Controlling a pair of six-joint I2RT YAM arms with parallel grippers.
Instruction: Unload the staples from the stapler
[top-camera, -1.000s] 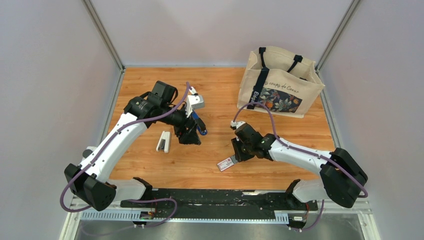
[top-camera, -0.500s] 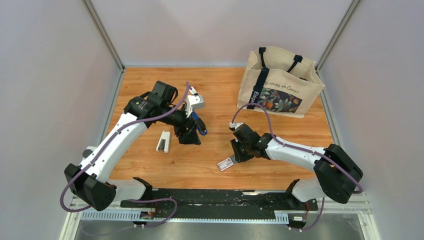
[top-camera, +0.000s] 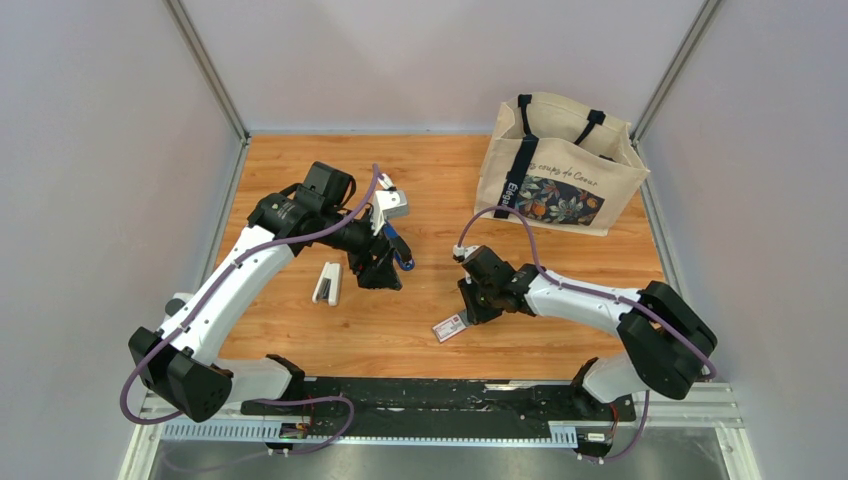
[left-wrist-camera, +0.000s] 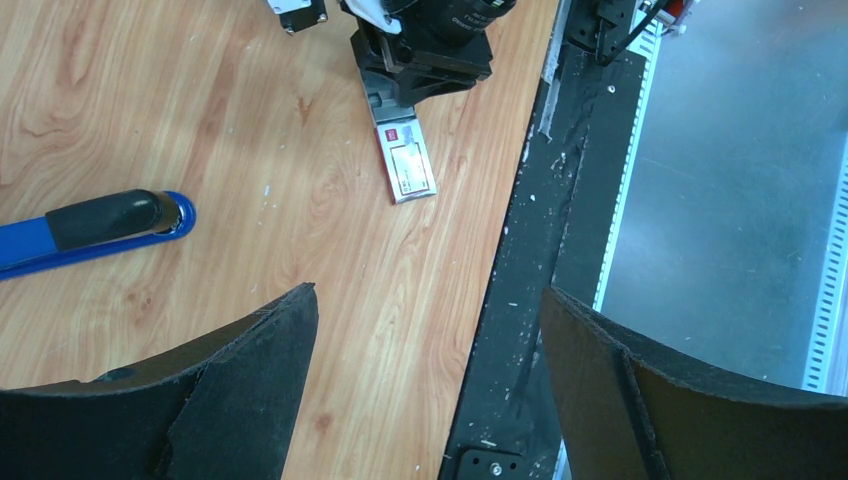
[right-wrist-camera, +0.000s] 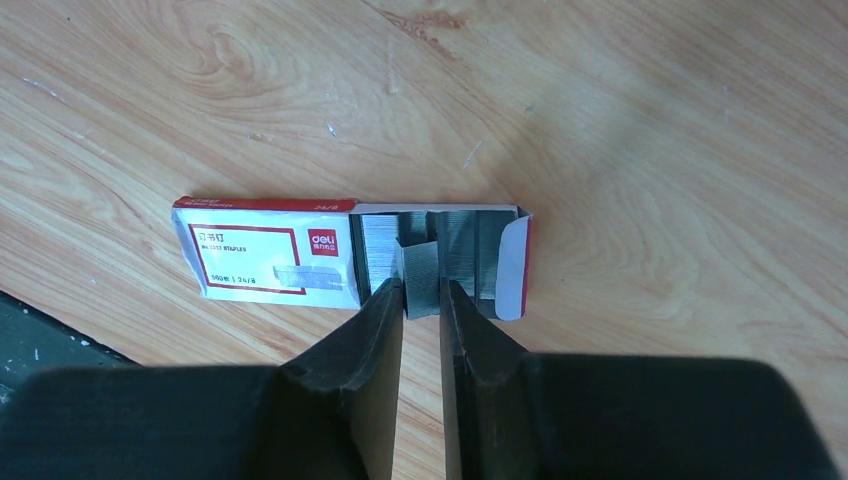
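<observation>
The dark-blue stapler (top-camera: 401, 251) lies on the wooden table beside my left gripper (top-camera: 379, 273), partly hidden by it. In the left wrist view the stapler (left-wrist-camera: 95, 225) lies at the left, outside the jaws. My left gripper (left-wrist-camera: 430, 292) is wide open and empty. A red-and-white staple box (right-wrist-camera: 268, 254) lies open on the table, with staples showing inside. My right gripper (right-wrist-camera: 421, 288) is nearly shut on a grey strip of staples (right-wrist-camera: 419, 268) at the box's open end. The box (top-camera: 449, 328) and right gripper (top-camera: 473, 308) also show in the top view.
A white stapler (top-camera: 327, 282) lies left of my left gripper. A canvas tote bag (top-camera: 560, 165) stands at the back right. A black rail (left-wrist-camera: 540, 230) runs along the table's near edge. Grey walls enclose the table.
My right arm has swung its elbow inward and its gripper has shifted slightly left at the staple box. The left arm and the stapler have not moved.
</observation>
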